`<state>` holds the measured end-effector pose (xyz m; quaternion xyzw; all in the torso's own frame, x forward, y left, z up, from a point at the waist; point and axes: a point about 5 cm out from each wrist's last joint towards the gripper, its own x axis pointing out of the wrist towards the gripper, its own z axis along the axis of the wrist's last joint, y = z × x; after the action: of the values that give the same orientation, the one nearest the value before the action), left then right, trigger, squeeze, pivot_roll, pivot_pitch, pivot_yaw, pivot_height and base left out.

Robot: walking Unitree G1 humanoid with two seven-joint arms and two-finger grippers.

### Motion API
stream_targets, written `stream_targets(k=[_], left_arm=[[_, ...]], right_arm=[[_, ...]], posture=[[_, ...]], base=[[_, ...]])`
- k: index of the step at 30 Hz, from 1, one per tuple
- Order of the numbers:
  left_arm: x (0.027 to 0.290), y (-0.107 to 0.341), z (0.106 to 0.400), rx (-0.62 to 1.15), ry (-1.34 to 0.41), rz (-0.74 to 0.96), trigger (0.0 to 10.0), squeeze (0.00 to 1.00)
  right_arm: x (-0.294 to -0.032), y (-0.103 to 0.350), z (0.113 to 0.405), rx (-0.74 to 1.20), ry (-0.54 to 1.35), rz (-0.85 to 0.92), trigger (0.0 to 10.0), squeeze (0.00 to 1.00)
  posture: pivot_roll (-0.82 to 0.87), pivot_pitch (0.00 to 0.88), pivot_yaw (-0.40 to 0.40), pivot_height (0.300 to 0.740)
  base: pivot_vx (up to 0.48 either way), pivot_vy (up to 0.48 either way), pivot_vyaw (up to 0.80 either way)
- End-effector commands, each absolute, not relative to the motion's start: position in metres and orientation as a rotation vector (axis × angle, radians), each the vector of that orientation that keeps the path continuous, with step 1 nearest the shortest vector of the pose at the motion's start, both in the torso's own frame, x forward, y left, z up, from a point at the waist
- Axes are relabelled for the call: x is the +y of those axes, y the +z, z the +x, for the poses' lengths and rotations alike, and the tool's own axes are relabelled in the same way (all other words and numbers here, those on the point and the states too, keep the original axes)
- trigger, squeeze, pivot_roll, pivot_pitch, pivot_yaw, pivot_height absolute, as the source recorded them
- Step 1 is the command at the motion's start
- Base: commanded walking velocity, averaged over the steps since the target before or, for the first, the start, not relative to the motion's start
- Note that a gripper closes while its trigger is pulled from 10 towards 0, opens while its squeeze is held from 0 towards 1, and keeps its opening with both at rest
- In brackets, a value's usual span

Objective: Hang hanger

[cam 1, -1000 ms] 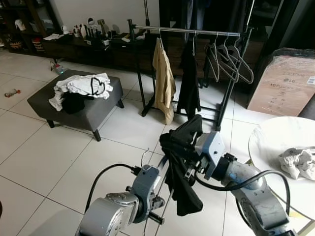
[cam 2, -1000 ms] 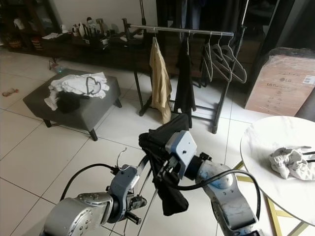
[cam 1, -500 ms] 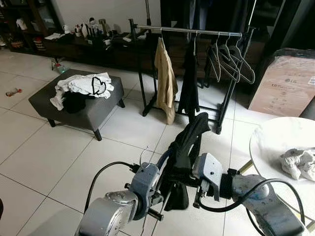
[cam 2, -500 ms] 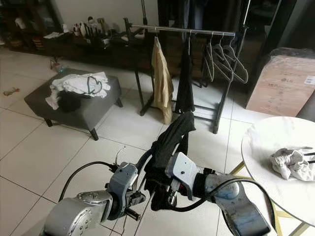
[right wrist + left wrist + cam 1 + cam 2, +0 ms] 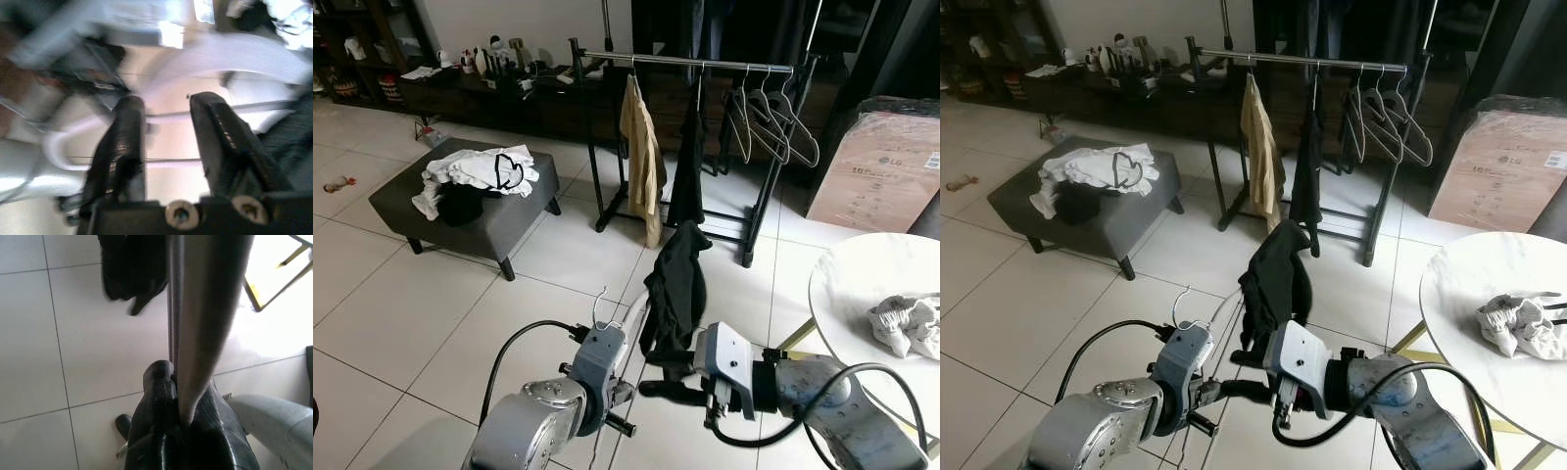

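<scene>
hanger [image 5: 628, 326] with a black garment [image 5: 675, 284] sat clamped in the left gripper [image 5: 177, 396], well short of the clothes rail [image 5: 690, 62], so hanging remained undone, while the right gripper [image 5: 658, 389] hovered open beside it, holding nothing.

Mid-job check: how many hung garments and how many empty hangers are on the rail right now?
hung garments: 2, the tan garment and the black garment
empty hangers: 3
total: 5
</scene>
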<state>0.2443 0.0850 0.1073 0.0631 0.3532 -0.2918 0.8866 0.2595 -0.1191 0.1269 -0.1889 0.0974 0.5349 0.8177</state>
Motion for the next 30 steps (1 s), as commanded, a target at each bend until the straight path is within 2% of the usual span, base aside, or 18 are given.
stream_targets(k=[1, 8, 13, 15, 22, 30], left_arm=[[0.087, 0.111, 0.242, 0.711, -0.625, 0.152, 10.0, 0.0], [0.1, 0.111, 0.244, 0.672, -0.646, 0.201, 10.0, 0.0], [0.12, 0.104, 0.244, 0.659, -0.688, 0.272, 10.0, 0.0], [0.129, 0.102, 0.245, 0.664, -0.693, 0.299, 10.0, 0.0], [0.133, 0.1, 0.242, 0.632, -0.774, 0.318, 10.0, 0.0], [0.159, 0.096, 0.231, 0.53, -0.931, 0.332, 10.0, 0.0]], right_arm=[[-0.12, 0.128, 0.265, 0.184, 1.091, -0.421, 10.0, 1.0], [-0.123, 0.13, 0.282, 0.127, 0.953, -0.458, 10.0, 1.0], [-0.13, 0.136, 0.295, 0.057, 0.845, -0.492, 10.0, 1.0], [-0.133, 0.144, 0.3, 0.008, 0.801, -0.495, 10.0, 0.0], [-0.144, 0.141, 0.306, 0.028, 0.752, -0.563, 10.0, 0.0], [-0.154, 0.128, 0.307, 0.068, 0.702, -0.579, 10.0, 0.0]], posture=[[-0.04, 0.086, 0.033, 0.74], [-0.04, 0.081, 0.034, 0.74], [-0.04, 0.078, 0.034, 0.74], [-0.04, 0.076, 0.034, 0.74], [-0.04, 0.065, 0.033, 0.74], [-0.05, 0.055, 0.039, 0.74]], base=[[0.0, 0.0, 0.0], [0.0, 0.0, 0.0], [0.0, 0.0, 0.0], [0.0, 0.0, 0.0], [0.0, 0.0, 0.0], [0.0, 0.0, 0.0]])
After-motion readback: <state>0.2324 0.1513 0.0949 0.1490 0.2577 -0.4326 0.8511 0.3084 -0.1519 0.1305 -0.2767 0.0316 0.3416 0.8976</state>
